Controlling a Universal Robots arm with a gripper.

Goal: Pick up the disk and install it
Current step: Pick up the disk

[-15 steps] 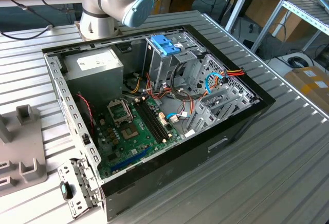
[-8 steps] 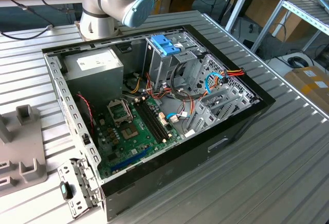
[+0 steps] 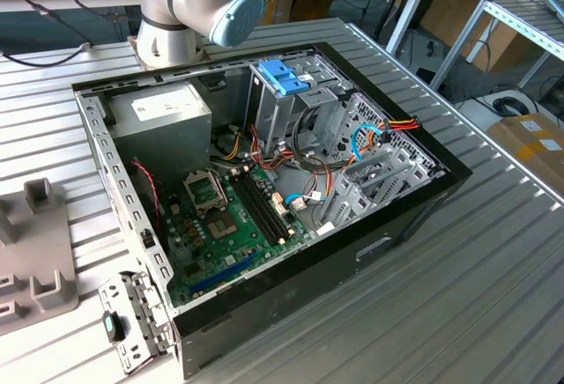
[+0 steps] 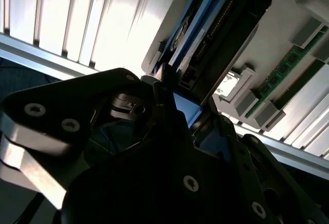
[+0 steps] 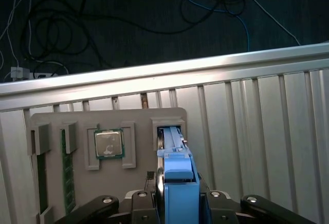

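The disk (image 5: 177,167) stands on edge, its blue frame facing the camera and its far end at a slot of the grey holder tray (image 5: 139,116). My gripper (image 5: 179,198) straddles it, with a black finger pressed against each side of the blue frame. In the second wrist view the disk (image 4: 216,34) shows its dark face and connector edge, and my gripper (image 4: 177,98) is closed around its near end. The open computer case (image 3: 264,181) lies on the table, with a blue latch on a metal cage (image 3: 284,76) at its back.
The tray also holds a processor chip (image 5: 108,143) and memory sticks (image 5: 67,183). The tray rests on a ribbed metal table (image 5: 257,121), whose edge is just beyond it, with cables on the floor below. A grey metal box (image 3: 167,120) sits inside the case.
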